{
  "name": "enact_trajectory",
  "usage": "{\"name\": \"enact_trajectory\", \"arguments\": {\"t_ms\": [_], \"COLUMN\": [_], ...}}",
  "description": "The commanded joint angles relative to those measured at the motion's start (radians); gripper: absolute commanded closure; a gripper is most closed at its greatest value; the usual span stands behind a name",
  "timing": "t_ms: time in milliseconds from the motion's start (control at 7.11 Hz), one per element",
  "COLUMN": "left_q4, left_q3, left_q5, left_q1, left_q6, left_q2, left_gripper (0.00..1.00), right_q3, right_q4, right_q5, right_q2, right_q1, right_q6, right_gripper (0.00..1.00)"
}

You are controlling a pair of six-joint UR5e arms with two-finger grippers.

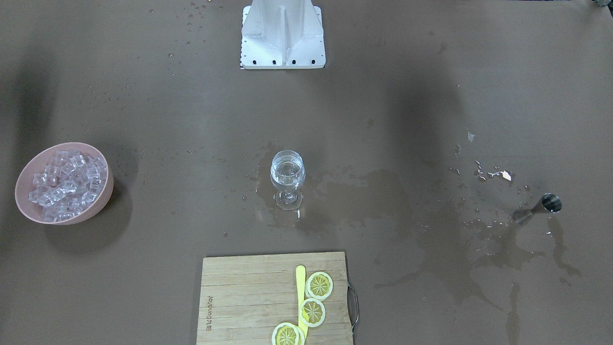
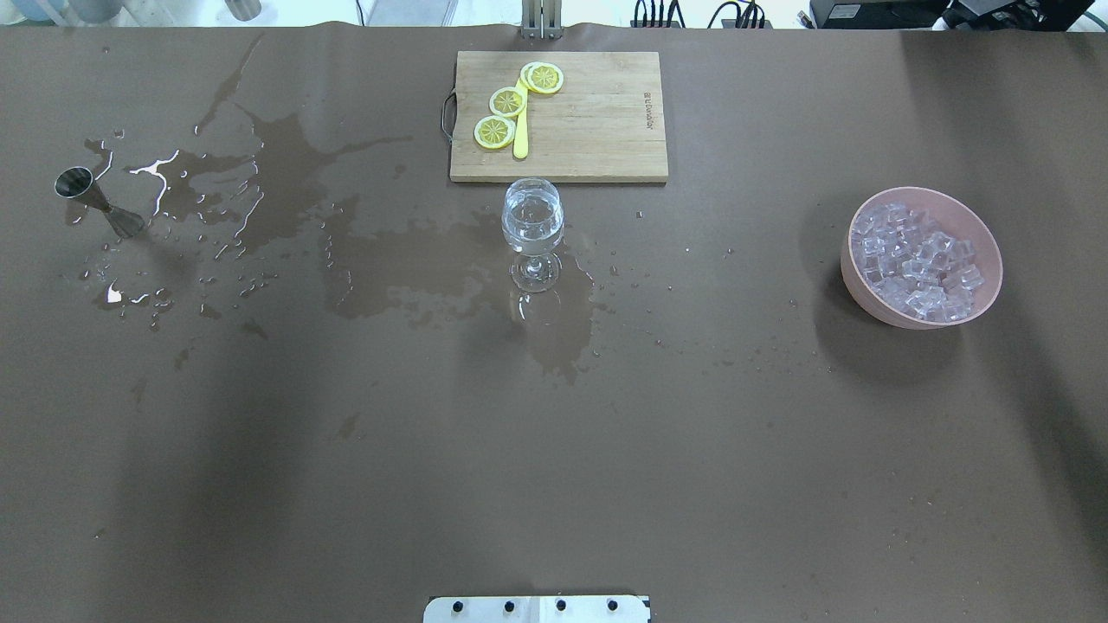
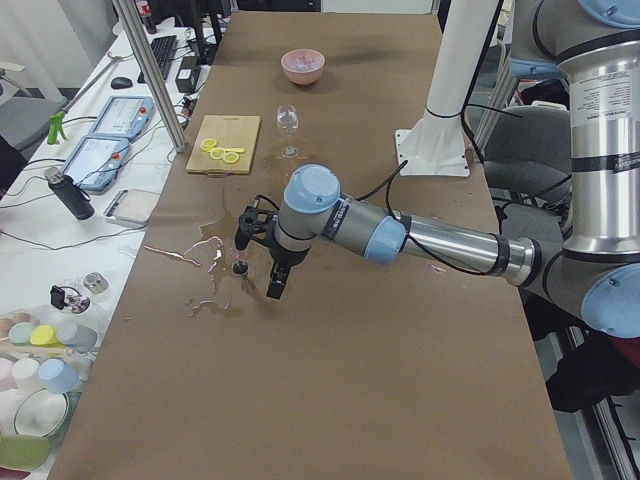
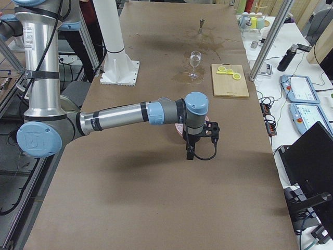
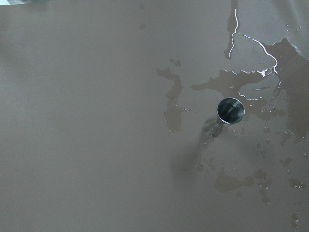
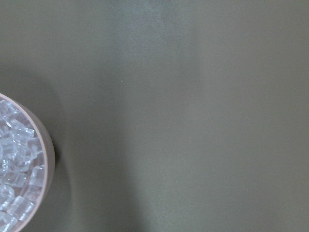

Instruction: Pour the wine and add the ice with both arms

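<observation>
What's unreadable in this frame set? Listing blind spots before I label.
- Left pincer: seen only in the exterior left view, small and dark; open or shut unclear.
- Right pincer: seen only in the exterior right view; same problem.
- Pink bowl: cut off by the left edge of the right wrist view.
- Jigger: inside is dark in the left wrist view; contents unclear.
- Cutting board: cut off by the bottom edge of the front-facing view.

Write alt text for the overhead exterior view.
A wine glass holding clear liquid stands at the centre of a wet brown table, a cutting board with lemon slices behind it. A pink bowl of ice sits right, a metal jigger among puddles far left.
</observation>
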Motion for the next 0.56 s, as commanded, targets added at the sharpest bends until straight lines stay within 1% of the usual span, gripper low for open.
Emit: {"name": "enact_trajectory", "arguments": {"t_ms": [0,141,281,422], "left_q4": [-0.255,-0.384,-0.473,-0.542], "left_q3": [0.079,0.14,0.181,0.205], "left_q5": [0.007,0.01,0.042,0.102], "left_q1": [0.076,0.095,0.116,0.174], "left_q6": [-0.171,-0.207,-0.246,-0.316], "left_q2": [0.025,0.029,0.033,0.033], "left_gripper": [0.02,0.02,0.02,0.02], "right_q3": [-0.001,0.002,0.005,-0.004], "right_q4": [-0.014,-0.026,-0.066,-0.093], "right_q5": [0.003,0.006,0.013,0.003], "right_q2": [0.076,0.095,0.139,0.196], "right_q1": [-0.05,-0.056,-0.085,-0.136], "right_q6": [0.052,0.052,0.062,0.097], "right_gripper": [0.0,0.0,0.0,0.0]}}
